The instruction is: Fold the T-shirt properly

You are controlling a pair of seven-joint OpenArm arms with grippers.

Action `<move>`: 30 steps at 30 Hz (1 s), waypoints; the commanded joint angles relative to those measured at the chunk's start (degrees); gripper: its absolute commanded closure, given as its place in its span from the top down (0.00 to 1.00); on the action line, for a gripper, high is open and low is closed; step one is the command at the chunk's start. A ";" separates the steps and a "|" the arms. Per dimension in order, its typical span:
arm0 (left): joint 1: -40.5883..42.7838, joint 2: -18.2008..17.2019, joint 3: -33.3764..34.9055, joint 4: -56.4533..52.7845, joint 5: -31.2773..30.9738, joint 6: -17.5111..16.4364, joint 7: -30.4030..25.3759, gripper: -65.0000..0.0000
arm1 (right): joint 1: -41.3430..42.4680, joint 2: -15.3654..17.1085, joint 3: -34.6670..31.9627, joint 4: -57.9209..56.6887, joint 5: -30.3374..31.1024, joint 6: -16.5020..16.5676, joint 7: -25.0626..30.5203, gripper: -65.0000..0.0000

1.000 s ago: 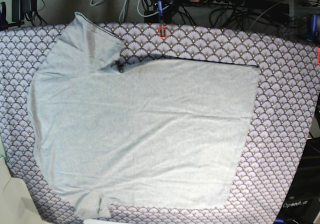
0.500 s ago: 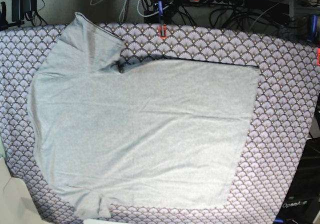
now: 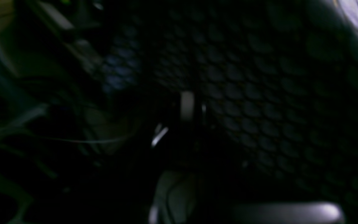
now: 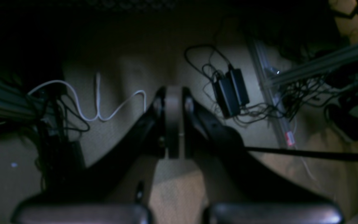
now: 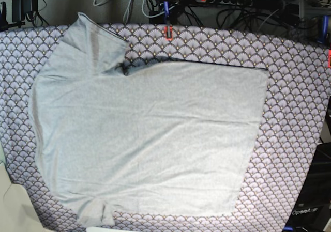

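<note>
While the T-shirt (image 5: 145,134) is lying spread flat and unfolded on the patterned cloth (image 5: 295,113) exactly as it was a second ago, only a bit of one arm is showing at the top edge of the base view. The right gripper (image 4: 173,124) is sitting with its fingers pressed together over the floor, holding nothing. The left wrist view is too dark to tell that gripper's state, so folding is seemingly not yet starting.
</note>
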 commanded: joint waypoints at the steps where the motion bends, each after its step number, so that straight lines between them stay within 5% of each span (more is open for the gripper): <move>1: -1.13 -1.77 3.03 0.25 0.17 -0.43 0.56 0.00 | -1.22 0.50 0.05 -0.91 2.05 -0.08 1.60 0.00; 13: -3.94 -4.68 47.25 0.25 -0.01 -0.30 19.99 0.00 | 8.71 -1.26 0.05 -12.21 9.79 -0.08 1.86 0.00; 21: -8.60 -4.59 61.14 0.25 -0.01 19.48 39.60 0.00 | 15.83 -1.26 0.05 -12.21 11.72 0.10 1.60 0.00; 30: -10.27 -2.39 65.89 0.25 -0.01 29.07 49.71 0.00 | 21.72 -1.26 -0.48 -12.21 11.37 0.28 -0.16 0.00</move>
